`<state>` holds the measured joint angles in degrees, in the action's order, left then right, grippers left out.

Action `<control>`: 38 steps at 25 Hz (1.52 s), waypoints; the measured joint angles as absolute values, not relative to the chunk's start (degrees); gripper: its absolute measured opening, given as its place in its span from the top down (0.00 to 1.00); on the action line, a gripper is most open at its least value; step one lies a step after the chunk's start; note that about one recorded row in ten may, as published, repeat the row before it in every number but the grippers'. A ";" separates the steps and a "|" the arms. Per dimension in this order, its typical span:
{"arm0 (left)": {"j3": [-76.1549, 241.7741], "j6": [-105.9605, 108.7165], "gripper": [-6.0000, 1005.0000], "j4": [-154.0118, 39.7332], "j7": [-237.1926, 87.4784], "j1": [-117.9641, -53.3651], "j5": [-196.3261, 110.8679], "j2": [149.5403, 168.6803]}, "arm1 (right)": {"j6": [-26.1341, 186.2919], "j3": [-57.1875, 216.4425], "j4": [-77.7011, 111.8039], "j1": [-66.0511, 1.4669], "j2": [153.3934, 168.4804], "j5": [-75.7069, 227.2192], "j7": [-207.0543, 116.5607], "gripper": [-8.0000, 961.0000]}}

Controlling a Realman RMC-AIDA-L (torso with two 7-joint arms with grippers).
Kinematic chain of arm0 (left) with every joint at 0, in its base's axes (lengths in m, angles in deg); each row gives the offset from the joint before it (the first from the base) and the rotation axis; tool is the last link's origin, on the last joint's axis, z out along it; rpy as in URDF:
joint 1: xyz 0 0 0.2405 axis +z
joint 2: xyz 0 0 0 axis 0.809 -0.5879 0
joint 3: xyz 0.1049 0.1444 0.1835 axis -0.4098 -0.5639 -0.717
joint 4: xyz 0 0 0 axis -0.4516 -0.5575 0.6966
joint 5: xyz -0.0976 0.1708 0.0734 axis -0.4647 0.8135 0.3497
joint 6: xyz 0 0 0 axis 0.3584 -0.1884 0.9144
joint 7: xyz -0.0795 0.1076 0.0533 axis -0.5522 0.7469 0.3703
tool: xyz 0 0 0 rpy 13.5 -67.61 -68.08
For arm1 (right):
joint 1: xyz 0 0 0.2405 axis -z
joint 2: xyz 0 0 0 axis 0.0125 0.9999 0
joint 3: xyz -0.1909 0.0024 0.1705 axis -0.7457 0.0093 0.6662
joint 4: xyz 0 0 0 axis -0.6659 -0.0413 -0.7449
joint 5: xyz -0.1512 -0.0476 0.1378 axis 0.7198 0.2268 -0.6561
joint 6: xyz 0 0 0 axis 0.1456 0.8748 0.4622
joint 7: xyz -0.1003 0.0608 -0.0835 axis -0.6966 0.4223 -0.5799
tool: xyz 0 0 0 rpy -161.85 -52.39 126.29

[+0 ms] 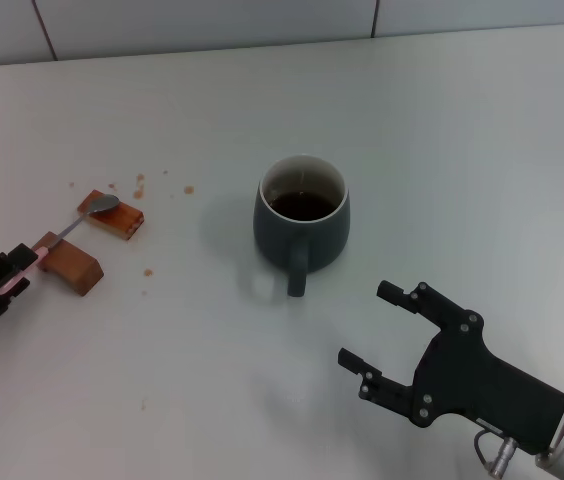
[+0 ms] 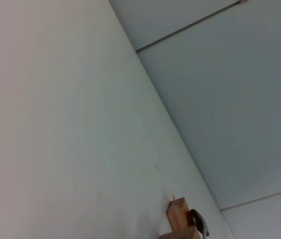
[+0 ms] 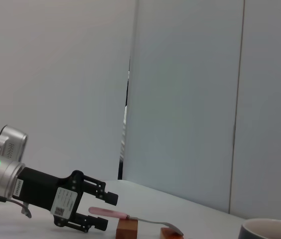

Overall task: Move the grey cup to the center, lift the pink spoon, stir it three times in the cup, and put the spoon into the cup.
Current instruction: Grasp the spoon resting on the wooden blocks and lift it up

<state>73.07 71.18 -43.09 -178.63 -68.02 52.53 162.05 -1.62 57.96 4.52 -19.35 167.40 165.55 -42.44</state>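
Nearest the lens, the open, empty right gripper (image 1: 374,327) is idling just beside the dark grey ceramic cup (image 1: 301,222), while the left gripper (image 1: 24,268) is straddling, jaws apart, the pink-handled metal spoon (image 1: 75,226) bridging two brown blocks (image 1: 73,264), its bowl pointing cupward.

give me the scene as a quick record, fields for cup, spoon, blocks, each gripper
cup: the grey cup stands upright mid-table, dark liquid inside, handle toward the robot
spoon: the pink spoon lies bridged across the two brown blocks, not in the cup
blocks: two brown blocks on the table to the cup's left, crumbs around them
left gripper: the left gripper open, fingers around the spoon's pink handle end
right gripper: the right gripper open, empty, near the cup's handle, not touching
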 joint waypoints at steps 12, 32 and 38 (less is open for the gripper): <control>72.73 71.55 0.49 -43.08 -179.86 -68.41 52.78 162.06 | -1.64 57.89 4.52 -19.36 167.40 165.55 -42.44 0.18; 72.55 71.19 0.57 -43.09 -179.93 -68.58 52.77 162.06 | -1.61 58.08 4.52 -19.34 167.40 165.54 -42.44 0.18; 72.28 71.18 0.60 -43.09 -180.00 -68.63 52.77 162.05 | -1.97 58.24 4.52 -19.24 167.40 165.54 -42.45 0.18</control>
